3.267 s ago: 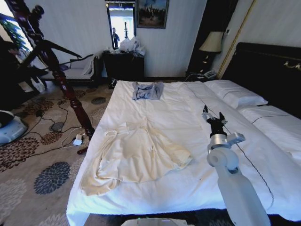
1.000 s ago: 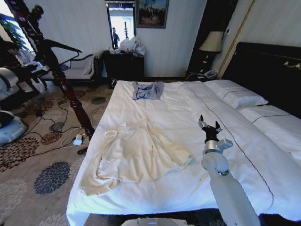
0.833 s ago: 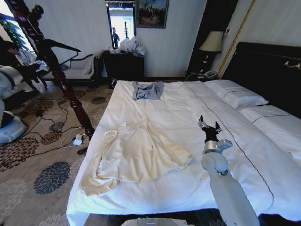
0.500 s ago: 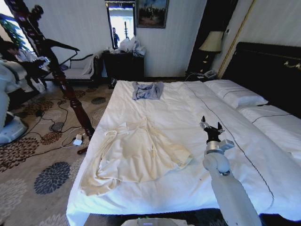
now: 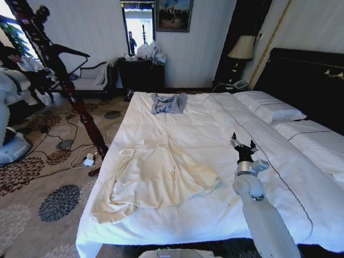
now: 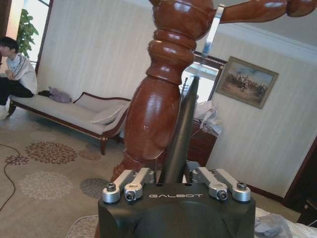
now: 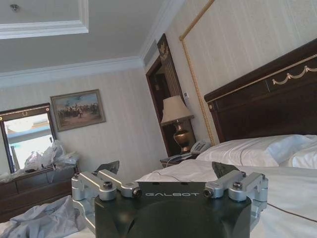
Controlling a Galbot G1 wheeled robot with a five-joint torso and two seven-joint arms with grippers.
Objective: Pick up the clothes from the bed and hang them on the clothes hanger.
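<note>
— Where does the cream shirt (image 5: 156, 180) lie?

— Spread flat and crumpled on the white bed (image 5: 215, 121), near the foot end on the robot's left side, one sleeve trailing toward the mattress corner. Nothing touches it. A small grey-blue folded garment (image 5: 168, 103) lies well apart from it, farther up the bed.

— And the right gripper (image 5: 243, 145)?

— It is raised over the duvet, to the right of the shirt and clear of it, pointing toward the far side of the bed. Its two fingers stand spread apart with nothing between them; the right wrist view shows both dark fingertips (image 7: 108, 167) wide of each other.

— The left gripper (image 6: 174, 178)?

— It is off to the left of the bed, beside the turned wooden stand (image 6: 158, 89). Its jaws are clamped on the black clothes hanger (image 6: 179, 134), which rises straight up from between them, close against the wood.
</note>
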